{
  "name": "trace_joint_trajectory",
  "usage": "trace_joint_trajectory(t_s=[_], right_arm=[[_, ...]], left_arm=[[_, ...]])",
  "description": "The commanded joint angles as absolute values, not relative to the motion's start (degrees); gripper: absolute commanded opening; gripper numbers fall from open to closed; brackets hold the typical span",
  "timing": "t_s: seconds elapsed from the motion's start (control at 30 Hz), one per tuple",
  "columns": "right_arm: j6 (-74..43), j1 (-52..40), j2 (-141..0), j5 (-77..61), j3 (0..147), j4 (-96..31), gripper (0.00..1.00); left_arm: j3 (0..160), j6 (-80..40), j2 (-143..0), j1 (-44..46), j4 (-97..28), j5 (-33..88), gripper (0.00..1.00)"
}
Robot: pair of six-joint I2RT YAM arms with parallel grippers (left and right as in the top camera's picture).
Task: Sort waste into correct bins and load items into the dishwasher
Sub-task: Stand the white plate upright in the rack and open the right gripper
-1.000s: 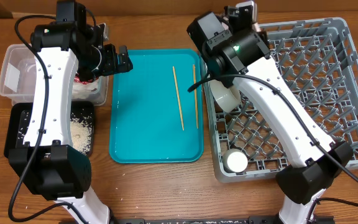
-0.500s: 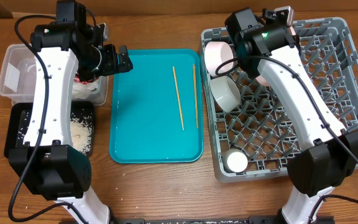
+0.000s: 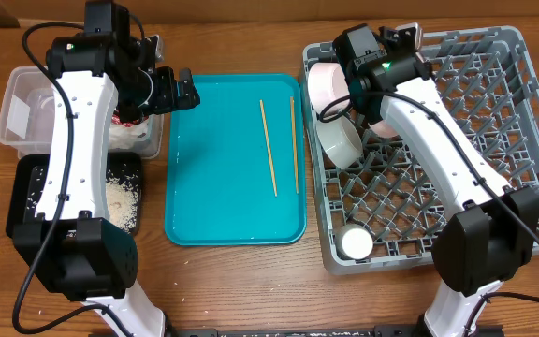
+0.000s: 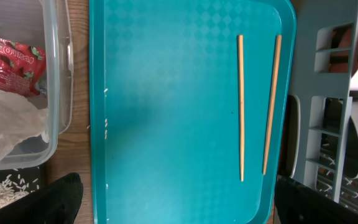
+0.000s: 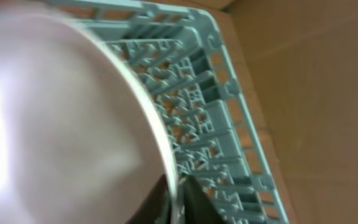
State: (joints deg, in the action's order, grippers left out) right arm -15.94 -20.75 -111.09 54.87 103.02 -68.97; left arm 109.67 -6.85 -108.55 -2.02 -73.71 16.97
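Your right gripper (image 5: 174, 198) is pinching the rim of the pale pink plate (image 3: 320, 84) over the far side of the dish rack (image 3: 494, 140). Your left gripper (image 3: 171, 91) is hovering with its fingers spread over the far left edge of the teal tray (image 3: 213, 187), and both chopsticks (image 3: 269, 148) are lying on the tray's right side.
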Motion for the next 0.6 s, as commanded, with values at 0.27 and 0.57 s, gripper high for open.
trace_joint_trajectory(t_s=[0.27, 0.57], right_arm=[[-16.3, -20.9, -110.5, 39.0, 103.8, -63.8, 0.76], [-16.2, -21.4, -106.2, 9.5, 122.3, -71.1, 0.78]], left_arm=[[110.5, -6.2, -108.2, -2.1, -73.6, 17.4, 1.0], [110.5, -6.2, -108.2, -2.1, -73.6, 17.4, 1.0]])
